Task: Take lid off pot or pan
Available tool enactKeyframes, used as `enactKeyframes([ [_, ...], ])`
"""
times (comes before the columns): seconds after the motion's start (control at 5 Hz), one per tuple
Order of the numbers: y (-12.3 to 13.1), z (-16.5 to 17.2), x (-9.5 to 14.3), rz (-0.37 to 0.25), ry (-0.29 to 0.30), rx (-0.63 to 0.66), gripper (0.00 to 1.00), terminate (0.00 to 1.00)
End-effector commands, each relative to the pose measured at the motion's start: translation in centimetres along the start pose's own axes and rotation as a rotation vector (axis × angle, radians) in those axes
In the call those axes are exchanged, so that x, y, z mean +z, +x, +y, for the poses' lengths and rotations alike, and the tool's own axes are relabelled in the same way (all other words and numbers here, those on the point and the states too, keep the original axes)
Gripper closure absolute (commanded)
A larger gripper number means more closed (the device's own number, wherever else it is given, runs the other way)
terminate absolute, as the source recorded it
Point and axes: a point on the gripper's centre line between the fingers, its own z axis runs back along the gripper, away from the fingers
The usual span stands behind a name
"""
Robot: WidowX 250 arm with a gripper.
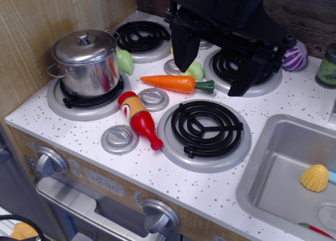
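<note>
The shiny steel pot (92, 75) stands on the front left burner (79, 102) of a toy stove. The round domed steel lid (84, 46) with a small knob sits closed on the pot. My black gripper (215, 73) hangs high over the back right of the stove, well to the right of the pot. Its two fingers (184, 46) are spread wide with nothing between them.
An orange carrot (176, 83), a red ketchup bottle (139, 117), two green vegetables (124, 61) and flat grey discs (119, 139) lie between the burners. A purple ball (295, 56) is at the back right. A sink (273, 162) with a yellow shell (315, 178) is at the right. A wooden wall (31, 31) stands left of the pot.
</note>
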Motion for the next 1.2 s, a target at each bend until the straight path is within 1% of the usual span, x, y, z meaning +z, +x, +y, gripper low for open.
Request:
enactKeyframes([
  [0.0,0.0,0.0,0.0,0.000,0.000,0.000,0.00,0.00],
  [0.2,0.5,3.4,-0.4,-0.026,0.081,-0.066,0.00,0.00],
  [0.4,2.3,8.3,-0.6,-0.051,0.107,-0.190,0.00,0.00],
  [0.6,3.1,12.6,-1.2,-0.057,0.116,-0.288,0.00,0.00],
  [0.8,4.3,17.1,-2.3,-0.088,0.126,-0.360,0.00,0.00],
  [1.0,5.2,19.7,-4.3,-0.105,0.051,-0.353,0.00,0.00],
])
